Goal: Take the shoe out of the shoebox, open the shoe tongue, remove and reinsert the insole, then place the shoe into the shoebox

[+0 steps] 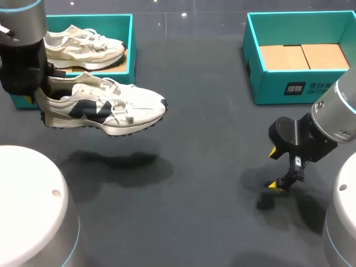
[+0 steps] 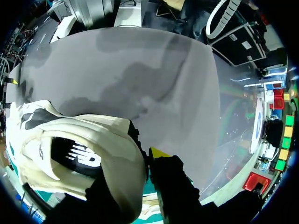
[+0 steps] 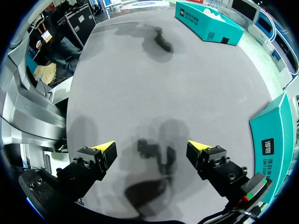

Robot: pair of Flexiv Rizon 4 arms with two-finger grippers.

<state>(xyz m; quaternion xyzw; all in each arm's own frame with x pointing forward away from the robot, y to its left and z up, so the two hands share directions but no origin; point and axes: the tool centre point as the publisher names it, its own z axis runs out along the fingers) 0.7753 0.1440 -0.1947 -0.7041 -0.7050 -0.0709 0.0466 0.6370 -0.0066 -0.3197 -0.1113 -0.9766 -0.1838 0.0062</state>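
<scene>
Our left gripper (image 2: pixel 145 161) clamps the shoe (image 1: pixel 105 105) by its heel, toe pointing across toward our right gripper (image 1: pixel 275 168). That one hangs wide and empty, well apart from the toe.

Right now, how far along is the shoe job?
Done: the white-and-navy sneaker is out of the teal cardboard shoebox. In hand: the left end effector holds it by the heel above the dark grey table; the right end effector hangs open and empty. Left: opening the tongue, removing and reinserting the dark insole, which sits inside, then boxing the shoe.
</scene>
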